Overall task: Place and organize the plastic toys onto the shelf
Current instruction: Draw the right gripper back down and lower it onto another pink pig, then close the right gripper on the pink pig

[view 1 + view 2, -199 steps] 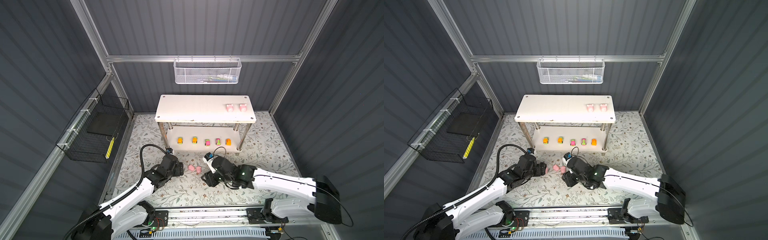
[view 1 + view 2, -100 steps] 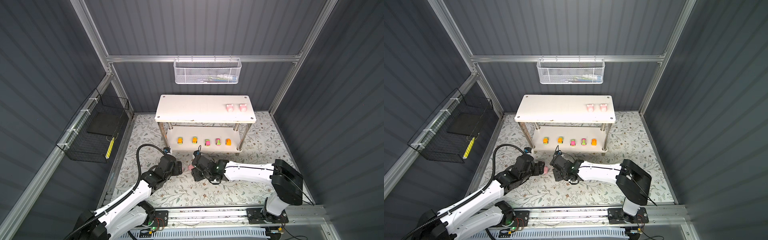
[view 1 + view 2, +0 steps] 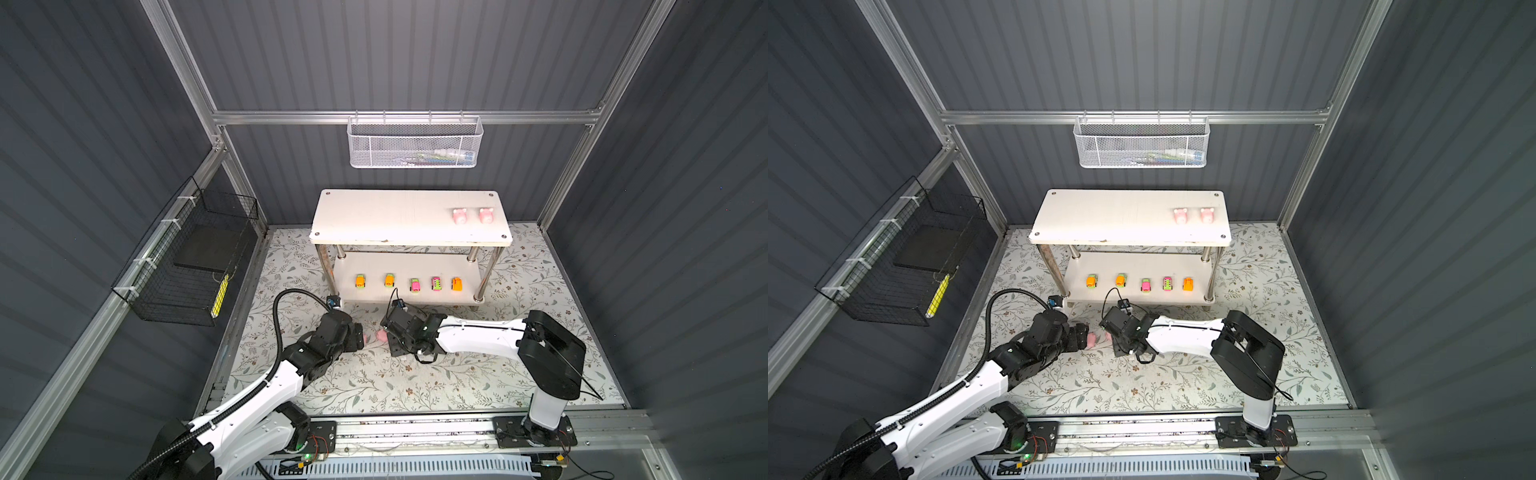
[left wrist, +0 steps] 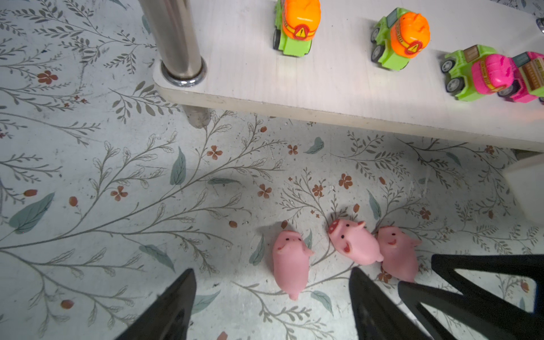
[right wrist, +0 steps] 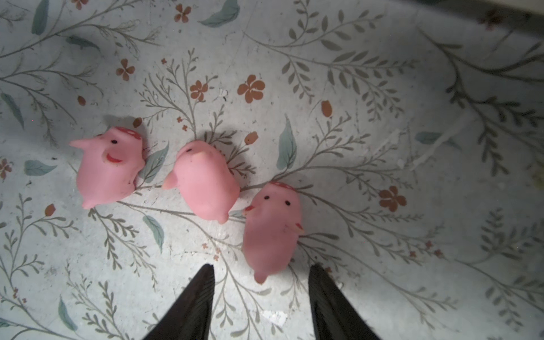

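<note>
Three pink pigs [image 4: 290, 262] [image 4: 354, 241] [image 4: 399, 253] lie on the floral mat in front of the shelf [image 3: 386, 216]. My left gripper [image 4: 272, 273] is open, low over the mat, with the nearest pig just ahead of its fingertips. Facing it from the other side, my right gripper [image 5: 262, 266] is also open, and the tail of one pig [image 5: 272, 226] sits between its tips. In both top views the two grippers [image 3: 359, 334] [image 3: 388, 332] nearly meet over the pigs [image 3: 1096, 337]. Two pigs [image 3: 459, 216] [image 3: 485, 215] stand on the top board. Several cars [image 3: 414, 285] line the lower board [image 3: 1142, 264].
A white mesh basket [image 3: 415, 145] hangs on the back wall and a black wire basket [image 3: 187, 262] on the left wall. The shelf's metal leg [image 4: 176, 38] and lower board edge [image 4: 323, 114] stand just beyond the pigs. The arms' rail [image 3: 415, 428] runs along the front.
My right gripper has dropped down to the pigs and its jaws have narrowed a little. The left gripper has barely moved.
</note>
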`<state>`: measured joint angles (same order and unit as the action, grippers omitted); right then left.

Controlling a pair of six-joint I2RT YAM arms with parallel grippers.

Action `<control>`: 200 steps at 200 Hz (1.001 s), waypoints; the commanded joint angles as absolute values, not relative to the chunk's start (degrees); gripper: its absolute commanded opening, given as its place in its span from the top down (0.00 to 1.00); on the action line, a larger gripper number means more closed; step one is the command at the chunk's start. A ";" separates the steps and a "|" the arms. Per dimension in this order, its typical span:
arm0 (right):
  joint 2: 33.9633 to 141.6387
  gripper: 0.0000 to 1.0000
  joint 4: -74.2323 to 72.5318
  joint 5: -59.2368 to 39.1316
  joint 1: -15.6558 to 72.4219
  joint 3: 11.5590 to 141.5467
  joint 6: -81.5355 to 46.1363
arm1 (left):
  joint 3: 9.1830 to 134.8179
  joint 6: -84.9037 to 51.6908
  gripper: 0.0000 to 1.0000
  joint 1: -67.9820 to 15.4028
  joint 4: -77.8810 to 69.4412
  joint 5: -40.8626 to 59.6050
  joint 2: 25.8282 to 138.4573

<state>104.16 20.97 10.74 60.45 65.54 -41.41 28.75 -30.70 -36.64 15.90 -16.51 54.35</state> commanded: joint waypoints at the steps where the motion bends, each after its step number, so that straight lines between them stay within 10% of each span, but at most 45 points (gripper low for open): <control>1: 105.59 0.46 23.89 11.80 59.53 67.77 -41.94 | 27.95 -30.94 0.19 -36.28 16.36 -17.14 54.79; 200: 113.82 0.59 27.94 9.55 57.39 75.23 -40.25 | 28.15 -30.06 0.18 -36.17 13.62 -16.71 59.35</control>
